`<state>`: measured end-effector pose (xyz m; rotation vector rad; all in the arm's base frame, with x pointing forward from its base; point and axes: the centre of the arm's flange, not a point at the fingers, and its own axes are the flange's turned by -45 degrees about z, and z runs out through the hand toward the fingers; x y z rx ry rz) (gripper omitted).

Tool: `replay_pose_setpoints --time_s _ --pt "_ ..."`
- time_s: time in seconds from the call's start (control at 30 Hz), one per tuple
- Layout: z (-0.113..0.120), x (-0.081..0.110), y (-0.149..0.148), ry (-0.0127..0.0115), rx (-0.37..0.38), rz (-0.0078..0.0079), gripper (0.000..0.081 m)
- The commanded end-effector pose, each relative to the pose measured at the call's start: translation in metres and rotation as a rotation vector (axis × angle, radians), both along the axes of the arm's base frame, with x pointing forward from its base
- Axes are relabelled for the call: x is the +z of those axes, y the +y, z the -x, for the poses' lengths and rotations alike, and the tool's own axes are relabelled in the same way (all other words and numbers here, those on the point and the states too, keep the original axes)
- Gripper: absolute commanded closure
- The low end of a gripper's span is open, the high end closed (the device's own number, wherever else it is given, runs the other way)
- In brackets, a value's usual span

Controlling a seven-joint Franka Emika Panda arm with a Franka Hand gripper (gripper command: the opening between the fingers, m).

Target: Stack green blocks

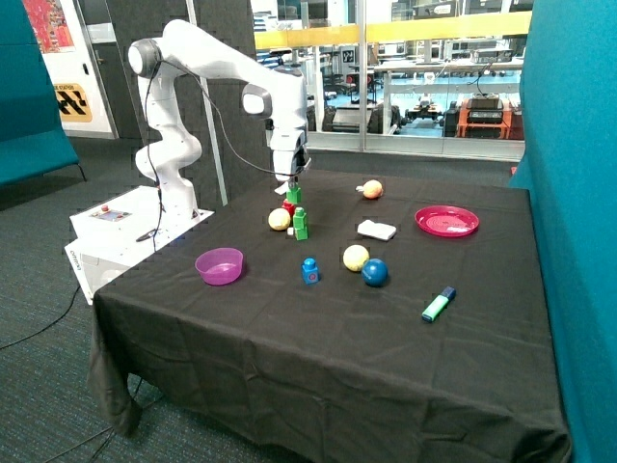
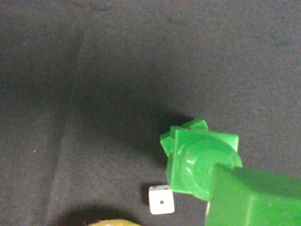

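My gripper [image 1: 293, 183] is shut on a green block [image 1: 293, 195] and holds it in the air above the black cloth. This held block fills the lower corner of the wrist view [image 2: 254, 197]. Just in front of it and lower, two more green blocks [image 1: 301, 224] stand stacked on the table. In the wrist view this stack [image 2: 200, 160] is seen from above, with the two blocks slightly twisted against each other. The held block is beside and above the stack, not touching it.
A yellow ball [image 1: 280, 220], a red object [image 1: 288, 206] and a white die [image 2: 161, 200] lie close to the stack. Further off are a purple bowl [image 1: 220, 265], a blue studded block [image 1: 309, 270], a yellow ball [image 1: 356, 258], a blue ball [image 1: 375, 272], a teal marker [image 1: 438, 305] and a pink plate [image 1: 446, 221].
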<state>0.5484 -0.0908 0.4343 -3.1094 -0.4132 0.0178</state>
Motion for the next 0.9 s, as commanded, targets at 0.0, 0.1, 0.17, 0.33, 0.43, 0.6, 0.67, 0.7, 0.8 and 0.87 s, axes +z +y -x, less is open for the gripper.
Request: replay_pose_setpoints --time_s 0.0,0.1,0.17,0.33,0.43,0.6,0.67,0.7,0.8,0.87 --pt "0.0041 -0.0105 0.0040 -0.0119 -0.004 0.0033 0.0808" --pt "0.0036 -0.0117 0.0043 -0.0119 -0.003 0.0033 0.0808" --pt "0.0031 -0.0124 0.0048 -0.0119 0.005 0.0033 0.0808" --pt "0.0005 -0.0143 0.0057 -0.0119 0.001 0.0033 0.0808" --pt "-0.0004 -0.0154 0.0064 -0.0119 0.002 0.0033 0.0808" --pt "-0.0005 -0.0173 0.0072 -0.0119 0.006 0.0032 0.0808" --pt "-0.0001 -0.0181 0.0072 -0.0119 0.004 0.0033 0.0808" --pt "0.0001 -0.0185 0.0071 -0.0119 0.004 0.0033 0.0808" --pt "0.0009 -0.0197 0.0066 -0.0119 0.005 0.0033 0.0808" --pt "0.0013 -0.0205 0.0060 -0.0119 0.003 0.0033 0.0808"
